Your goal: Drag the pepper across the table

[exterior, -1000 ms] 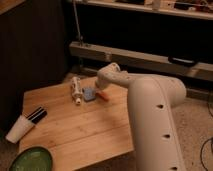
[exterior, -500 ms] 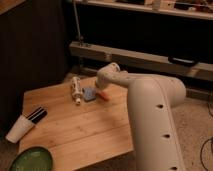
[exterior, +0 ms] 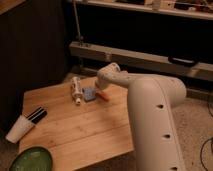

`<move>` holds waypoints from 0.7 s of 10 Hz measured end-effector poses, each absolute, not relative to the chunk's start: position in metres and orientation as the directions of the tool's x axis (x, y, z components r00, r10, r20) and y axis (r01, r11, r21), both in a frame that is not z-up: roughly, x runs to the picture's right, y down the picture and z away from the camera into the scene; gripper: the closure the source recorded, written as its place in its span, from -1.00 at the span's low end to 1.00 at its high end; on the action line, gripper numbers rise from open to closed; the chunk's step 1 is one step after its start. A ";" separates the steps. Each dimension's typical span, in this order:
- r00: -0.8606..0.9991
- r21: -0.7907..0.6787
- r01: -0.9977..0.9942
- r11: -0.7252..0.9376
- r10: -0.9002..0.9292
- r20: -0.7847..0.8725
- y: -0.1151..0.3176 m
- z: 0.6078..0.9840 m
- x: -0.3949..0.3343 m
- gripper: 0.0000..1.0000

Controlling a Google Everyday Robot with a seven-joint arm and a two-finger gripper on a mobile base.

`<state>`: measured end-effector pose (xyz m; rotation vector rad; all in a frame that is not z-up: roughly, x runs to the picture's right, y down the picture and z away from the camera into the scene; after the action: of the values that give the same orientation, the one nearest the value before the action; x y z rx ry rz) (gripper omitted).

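Observation:
The pepper (exterior: 103, 96) is a small slim orange-red piece held in my gripper at the light wooden table (exterior: 75, 125) near its far edge, just right of a small blue-grey block (exterior: 90, 94). My white arm reaches over the table's right side, and the gripper (exterior: 101, 88) hangs at its end holding the pepper. The fingertips are hidden behind the arm's wrist.
A whitish bottle-like object (exterior: 77, 90) lies left of the blue block. A white cup (exterior: 18, 130) and a dark striped item (exterior: 37, 115) sit at the table's left edge. A green bowl (exterior: 31, 160) is at the front left corner. A dark shelf unit stands behind.

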<state>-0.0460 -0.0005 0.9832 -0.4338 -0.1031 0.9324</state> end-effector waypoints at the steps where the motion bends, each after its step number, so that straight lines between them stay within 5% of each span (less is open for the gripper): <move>1: 0.583 -0.413 -0.762 0.499 0.806 -0.103 0.011 0.971 -0.037 0.55; 7: 0.520 -0.447 -0.776 0.445 0.852 -0.056 0.036 0.900 0.009 0.55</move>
<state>0.0092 0.0357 0.9004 -0.4506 -0.1875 1.0166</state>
